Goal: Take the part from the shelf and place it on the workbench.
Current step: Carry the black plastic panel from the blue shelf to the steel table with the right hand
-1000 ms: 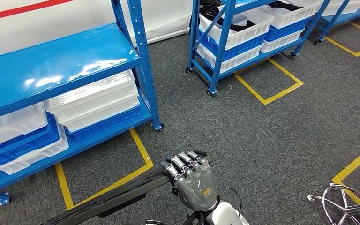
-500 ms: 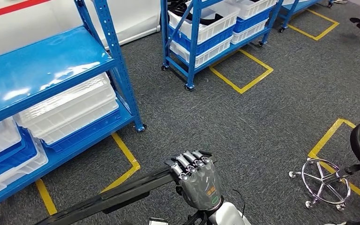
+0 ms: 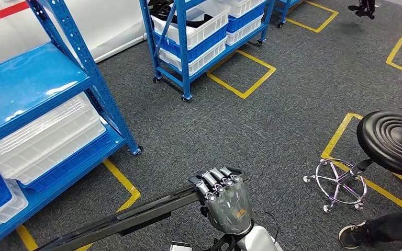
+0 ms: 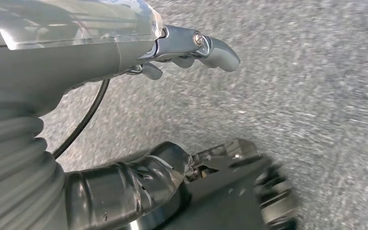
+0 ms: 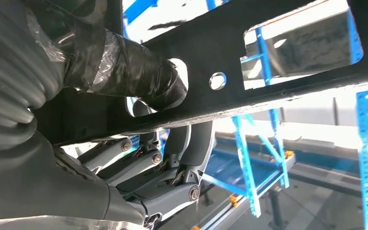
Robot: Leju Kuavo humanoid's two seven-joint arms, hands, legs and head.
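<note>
Matt black metal part (image 3: 136, 214), glossy blue shelf (image 3: 26, 89), rough grey carpet (image 3: 272, 120), chrome-based stool (image 3: 392, 141).

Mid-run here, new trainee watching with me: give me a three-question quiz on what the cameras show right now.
1. True or false: the right hand grips the long black part.
2. What stands on the carpet to the robot's right? A) a black stool B) a ladder C) a trolley
3. Fill in: the white bins sit on a ____ shelf rack.

Key: 1 true; 2 A; 3 blue.
</note>
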